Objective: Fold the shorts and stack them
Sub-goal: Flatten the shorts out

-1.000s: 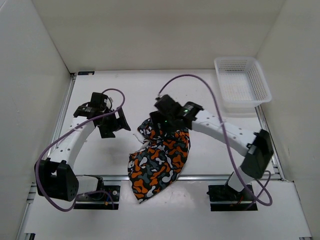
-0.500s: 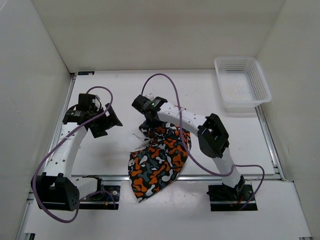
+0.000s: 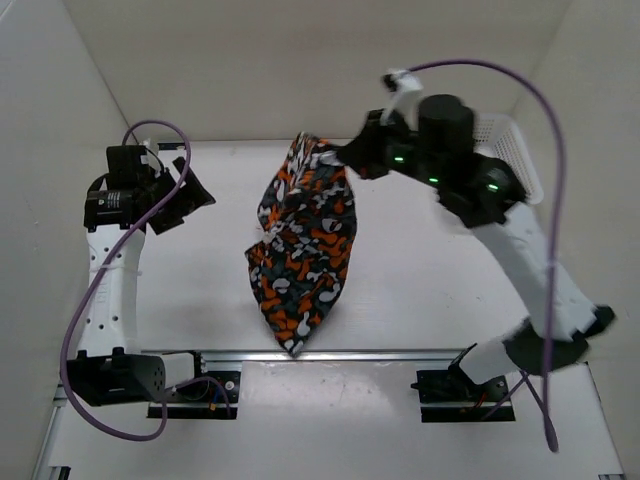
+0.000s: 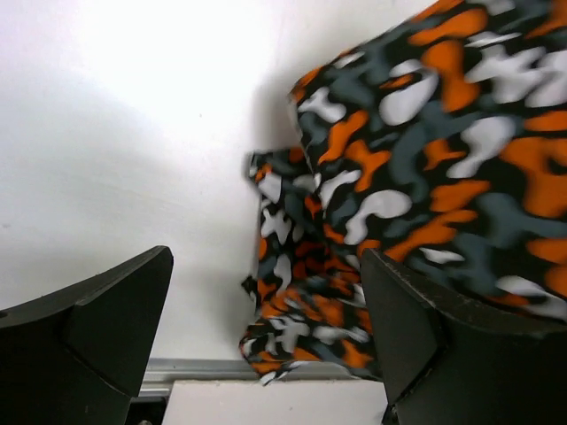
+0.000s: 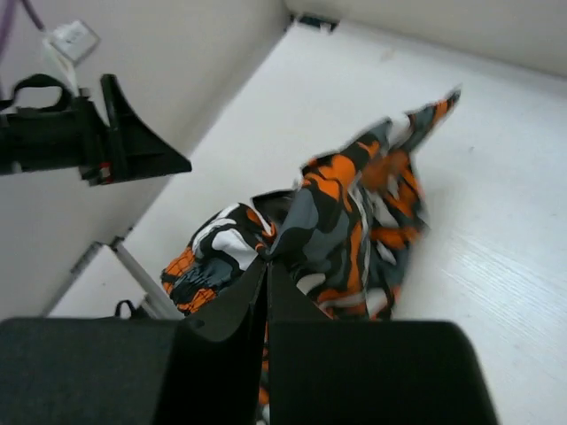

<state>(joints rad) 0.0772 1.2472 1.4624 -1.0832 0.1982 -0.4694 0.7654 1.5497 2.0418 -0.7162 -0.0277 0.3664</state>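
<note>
The shorts [image 3: 300, 245], printed in orange, black, grey and white blotches, hang in a long drape over the middle of the table. Their lower tip reaches the front rail. My right gripper [image 3: 340, 152] is raised high at the back and is shut on the top edge of the fabric. In the right wrist view its closed fingertips [image 5: 267, 261] pinch a fold of the shorts [image 5: 345, 212]. My left gripper [image 3: 185, 198] is open to the left of the cloth, apart from it. In the left wrist view the shorts [image 4: 399, 177] fill the right side beyond its spread fingers [image 4: 425, 345].
A white mesh basket [image 3: 512, 135] stands at the back right, mostly hidden behind my right arm. White walls close in the left, back and right. A metal rail [image 3: 400, 353] runs along the table's front edge.
My right gripper shut on the shorts and lifted them up and toward the back. The cloth now hangs instead of lying in a heap. My left arm drew back to the left.
</note>
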